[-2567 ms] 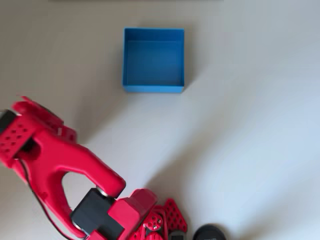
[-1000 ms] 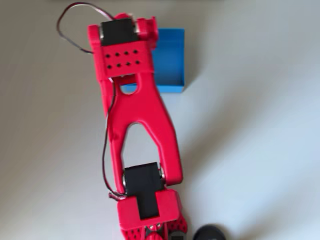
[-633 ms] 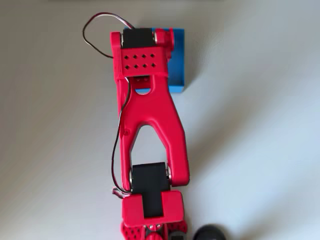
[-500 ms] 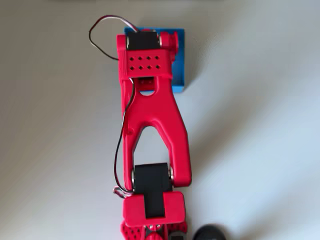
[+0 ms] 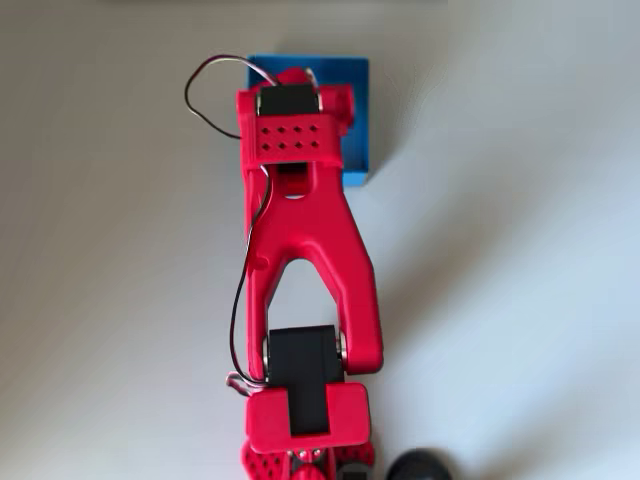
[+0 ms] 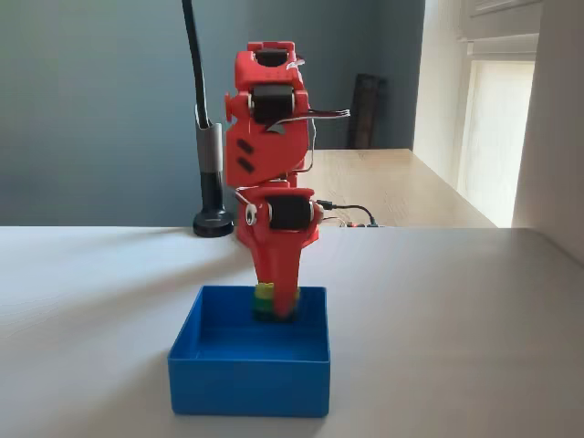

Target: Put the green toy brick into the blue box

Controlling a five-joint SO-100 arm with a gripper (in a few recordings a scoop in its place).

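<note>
Fixed view: small lime-green toy brick (image 6: pixel 264 299) clenched in red claw (image 6: pixel 276 306), low inside square blue box (image 6: pixel 248 376).

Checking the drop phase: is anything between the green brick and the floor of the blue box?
Nothing visible. In the fixed view the gripper reaches down inside the blue box, with the green toy brick at its tip, inside the walls. The box holds nothing else.
</note>
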